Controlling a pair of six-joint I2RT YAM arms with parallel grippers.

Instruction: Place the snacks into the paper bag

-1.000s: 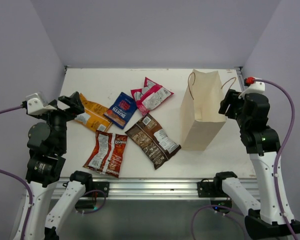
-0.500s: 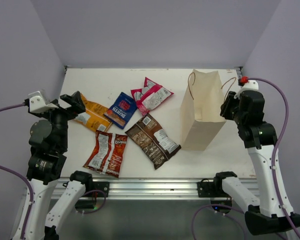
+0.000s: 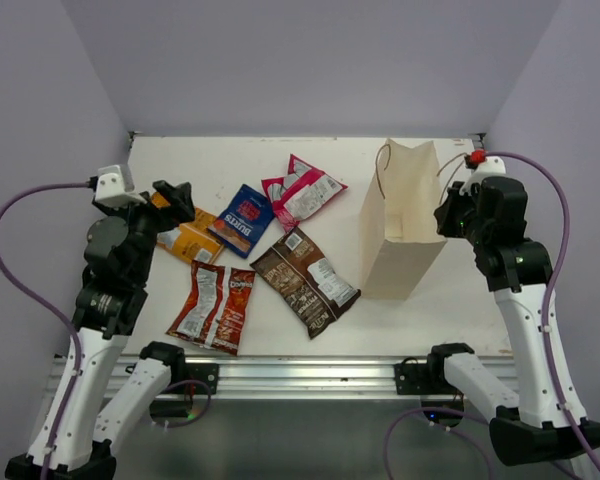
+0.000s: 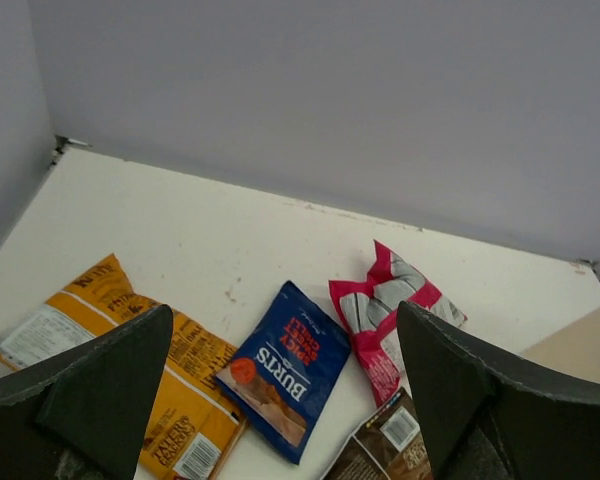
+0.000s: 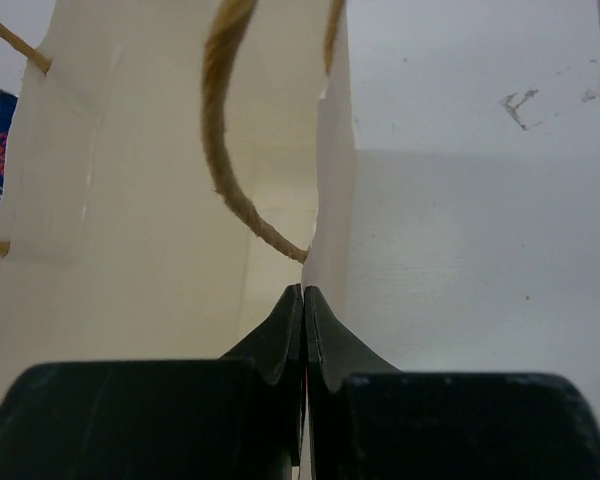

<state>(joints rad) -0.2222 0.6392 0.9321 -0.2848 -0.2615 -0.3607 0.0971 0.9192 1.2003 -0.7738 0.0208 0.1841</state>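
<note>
**Jaws pinched on paper bag rim at right, spread wide at left**

Upright on the white table, mouth open: tall beige kraft paper bag. Seen inside from the right wrist view: bare paper walls and one brown handle loop hanging across the opening.

Outside the bag, all flat on the table to its left: five snack packets. Closest to the bag, near its front left corner: dark brown packet. Farther back: pink-and-white packet, with blue packet just beside it on the side away from the bag. Farthest from the bag: orange packet. Nearer the front edge, left of the dark brown one: red-orange packet.

At the bag's right side: right gripper, fingers closed flat together on the top edge of the right wall, wrist bent in toward the bag.

Well left of the bag, hovering over the orange packet: left gripper, fingers wide apart, holding nothing.

Compared with a second ago: right jaws gone from open to closed; left arm dipped and swung nearer the bag; bag and packets in the same places.
</note>
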